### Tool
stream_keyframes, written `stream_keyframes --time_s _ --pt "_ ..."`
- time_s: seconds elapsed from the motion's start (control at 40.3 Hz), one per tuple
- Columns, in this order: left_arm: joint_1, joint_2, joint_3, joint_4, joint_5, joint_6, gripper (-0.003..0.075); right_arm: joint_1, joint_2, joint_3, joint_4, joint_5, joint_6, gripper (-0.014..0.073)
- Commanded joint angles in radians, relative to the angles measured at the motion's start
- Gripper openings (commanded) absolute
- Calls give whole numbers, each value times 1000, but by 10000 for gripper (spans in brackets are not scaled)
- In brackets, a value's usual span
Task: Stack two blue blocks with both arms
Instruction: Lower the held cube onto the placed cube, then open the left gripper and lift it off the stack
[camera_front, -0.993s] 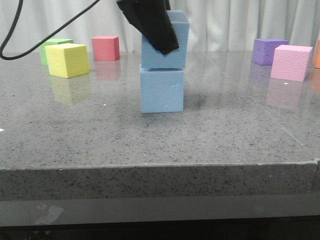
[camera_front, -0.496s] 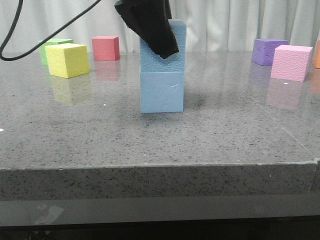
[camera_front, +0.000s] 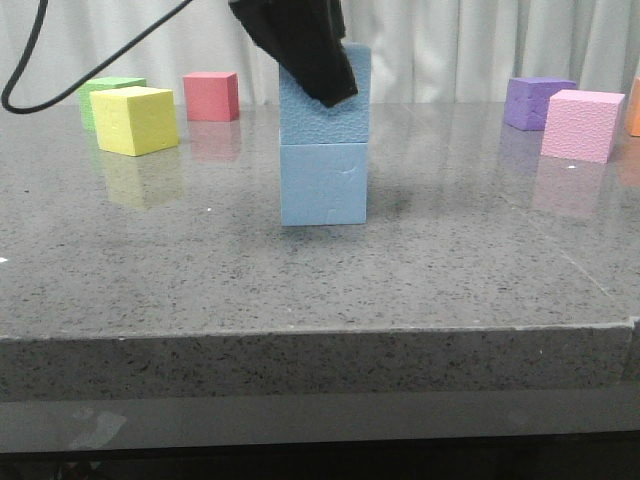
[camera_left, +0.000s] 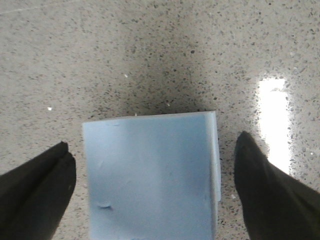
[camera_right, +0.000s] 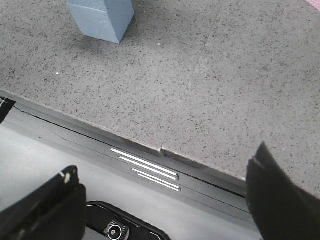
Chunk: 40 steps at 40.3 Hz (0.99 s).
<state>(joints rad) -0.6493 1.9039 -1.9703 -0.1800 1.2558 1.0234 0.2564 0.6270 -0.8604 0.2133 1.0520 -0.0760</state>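
Near the middle of the table (camera_front: 200, 270) I see the two blue blocks stacked; the top block (camera_front: 330, 118) sits squarely on the bottom block (camera_front: 322, 183), edges nearly flush; the bottom one shows small dents on its front face. Over the stack hangs my left claw (camera_left: 152, 175); in the wrist view its two dark fingers (camera_left: 37, 185) stand spread on either side of the top block, with a strip of table showing between each finger and the block's sides, so I read it as released and touching nothing; from the front its black finger overlaps the block's upper left corner, but I cannot tell contact there. My right claw (camera_right: 165, 200) is well apart, hanging off the table's near edge with its fingers wide and nothing between them; the stack shows far off in that view. Yellow (camera_front: 134, 120), green (camera_front: 103, 90) and red (camera_front: 211, 96) cubes sit back left; purple (camera_front: 536, 102) and pink (camera_front: 582, 125) cubes back right.
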Motion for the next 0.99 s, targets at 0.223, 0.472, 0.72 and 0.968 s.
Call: stream_keyframes --time_s 0.223,0.472,0.72,0.968 --pt "-2 -164 -41 -16 17 -150 622 -6 2 -26 1 -63 -4 647" --pt "-2 -272 -41 29 17 -541 622 -6 2 -26 1 -63 -4 647" --pt "-2 -477 42 103 15 -851 621 -6 2 -26 1 -63 -4 647" --pt "-2 -776 444 173 -126 -937 620 -6 2 -26 1 -65 -4 647"
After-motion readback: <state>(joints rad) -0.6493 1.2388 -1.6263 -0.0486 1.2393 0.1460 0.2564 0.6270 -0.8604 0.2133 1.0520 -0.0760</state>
